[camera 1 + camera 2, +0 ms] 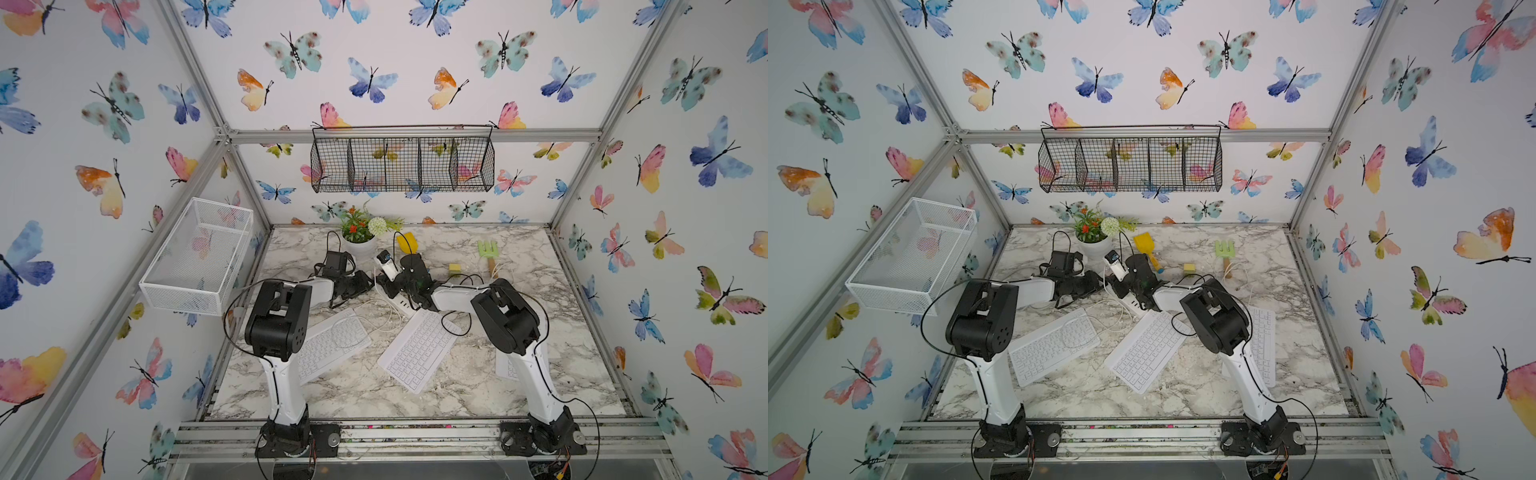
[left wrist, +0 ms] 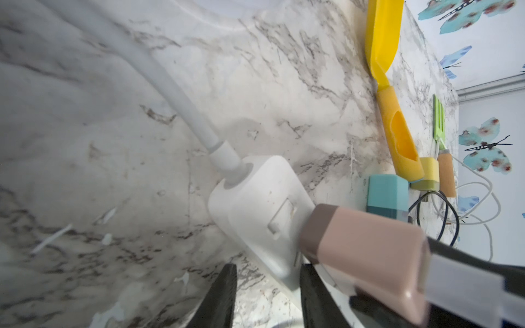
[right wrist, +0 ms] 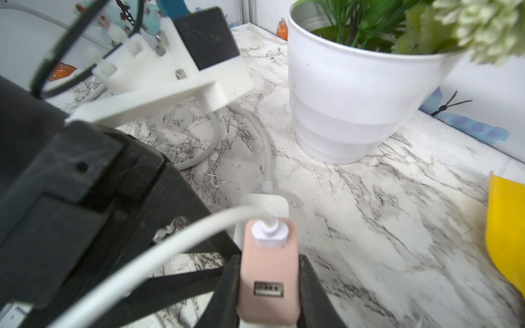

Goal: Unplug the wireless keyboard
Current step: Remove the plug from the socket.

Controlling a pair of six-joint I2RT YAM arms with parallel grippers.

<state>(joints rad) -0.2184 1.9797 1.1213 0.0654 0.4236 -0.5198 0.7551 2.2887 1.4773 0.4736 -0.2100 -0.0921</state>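
Starting with the right wrist view: the right gripper (image 3: 268, 284) is clamping its jaws on the flanks of the pink USB charger (image 3: 268, 264), which is sitting plugged into the power strip (image 3: 265, 201). A white USB cable (image 3: 170, 250) is running out of the charger's upper port; the other port is showing empty. A plant pot (image 3: 341, 113) is standing beyond the strip's cord end.

Left wrist view: the left gripper (image 2: 268, 286) is sitting low at the strip, one finger (image 2: 315, 298) overlapping its edge and bare marble showing by the opposite finger. Cannot tell whether these jaws are pinching the strip or only standing at it. A teal block (image 2: 387, 196), maybe another adapter, is sitting just beyond the pink charger.

Both top views: both grippers are meeting at the strip. The wireless keyboard (image 1: 332, 347) is lying near the strip on the left arm's side, a white cable looping from it toward the strip, so I'm judging it the plugged one. A middle keyboard (image 1: 417, 351) is lying just beside the strip.

Risks, as I'm judging them:
- If the left jaws are not pinning the strip, it is going to lift with the charger and the prongs are not coming free.
- A tilted pull is risking a slip off the smooth shell.
- The cable could snag on the left gripper and drag the keyboard.
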